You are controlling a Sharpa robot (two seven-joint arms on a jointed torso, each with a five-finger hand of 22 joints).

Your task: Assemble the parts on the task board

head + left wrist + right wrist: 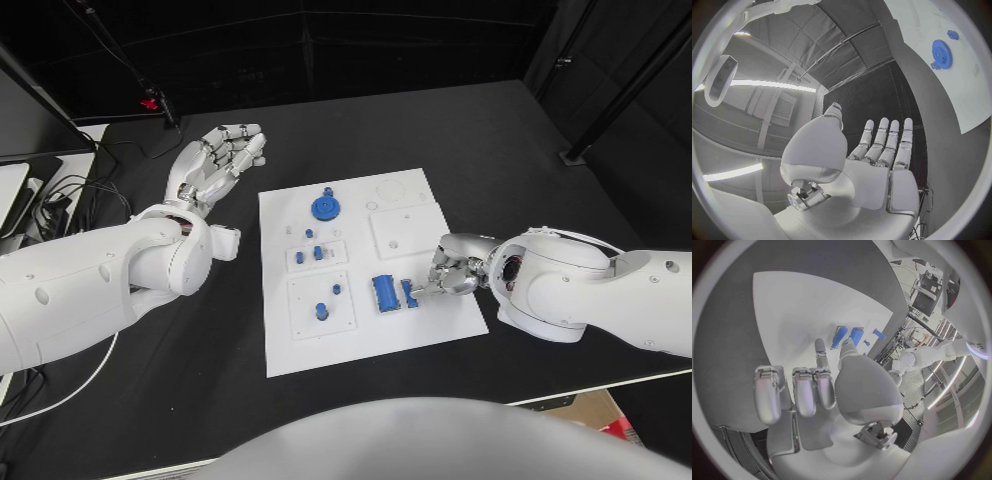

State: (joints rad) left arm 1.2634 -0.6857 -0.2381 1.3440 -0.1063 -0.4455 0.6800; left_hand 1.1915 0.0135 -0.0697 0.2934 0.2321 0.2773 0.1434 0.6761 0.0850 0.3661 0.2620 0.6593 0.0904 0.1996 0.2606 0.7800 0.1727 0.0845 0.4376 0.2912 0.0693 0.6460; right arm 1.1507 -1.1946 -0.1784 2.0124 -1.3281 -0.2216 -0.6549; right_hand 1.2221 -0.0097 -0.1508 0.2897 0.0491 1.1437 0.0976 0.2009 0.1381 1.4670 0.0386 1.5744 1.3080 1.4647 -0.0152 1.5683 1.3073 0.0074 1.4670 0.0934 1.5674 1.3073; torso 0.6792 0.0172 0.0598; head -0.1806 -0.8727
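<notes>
On board's right side — right hand (pixel 450 272) fingertips touching blue part (pixel 385 293), grip unclear | left hand (pixel 216 160) spread, off-board

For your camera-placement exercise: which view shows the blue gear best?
The head view: the gear lies whole and unobstructed on the board. The left wrist view shows it near the rim, distorted. In the right wrist view I cannot pick it out.

Board (pixel 411 340): white plate, flat on the black tabletop, centre. Gear (pixel 326 207): blue, round, near the far edge. Block (pixel 385 292): blue, oblong, lying flat near the middle of the near half. Small blue pieces (pixel 319 308): several standing in two square insets on the left side.
</notes>
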